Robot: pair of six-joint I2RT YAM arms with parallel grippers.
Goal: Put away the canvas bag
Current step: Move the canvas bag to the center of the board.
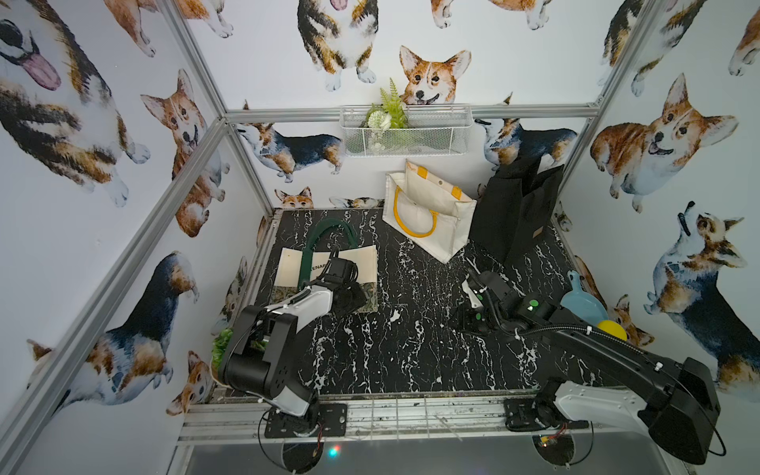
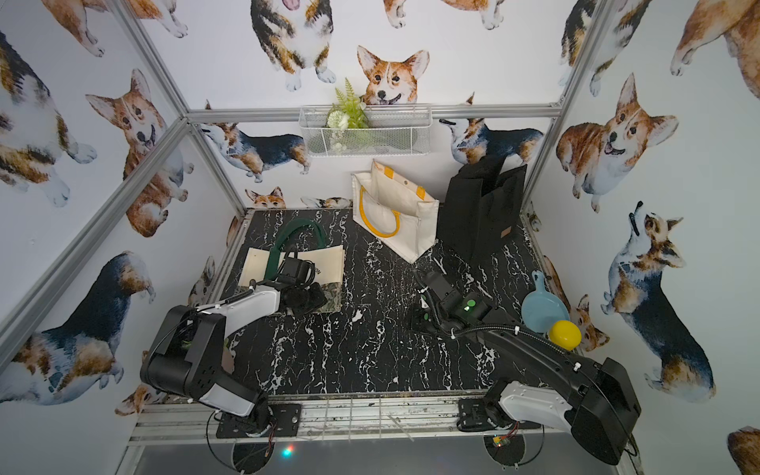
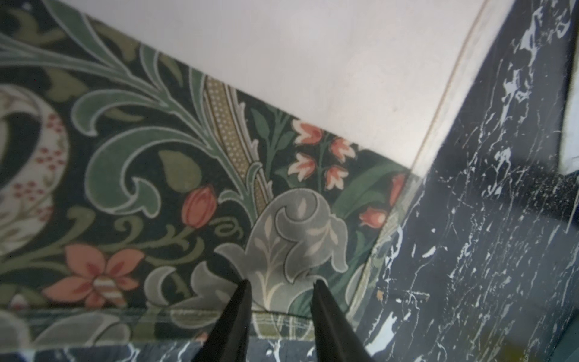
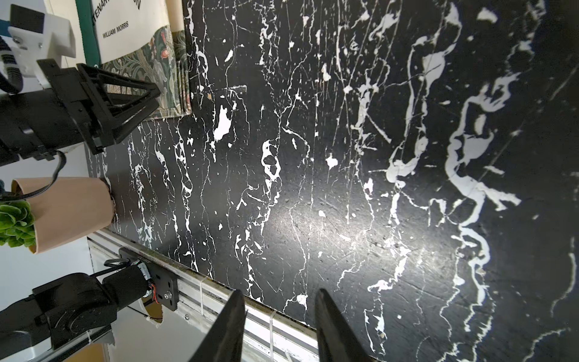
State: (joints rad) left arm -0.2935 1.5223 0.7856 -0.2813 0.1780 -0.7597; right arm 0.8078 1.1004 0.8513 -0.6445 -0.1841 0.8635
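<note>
Currently canvas bag [image 1: 289, 267] flat near left edge of table [image 1: 411, 349], green handles [image 1: 329, 224] toward back. Judged limp, light; grip handle or hem. Left gripper [image 3: 280, 282] part-open, empty, over floral band [image 3: 156, 188]; right gripper [image 4: 279, 291] part-open, empty.

Wire basket [image 1: 436, 137] with fern [image 1: 390, 103], blue pan [image 1: 582, 306], yellow ball [image 1: 612, 329]
</note>
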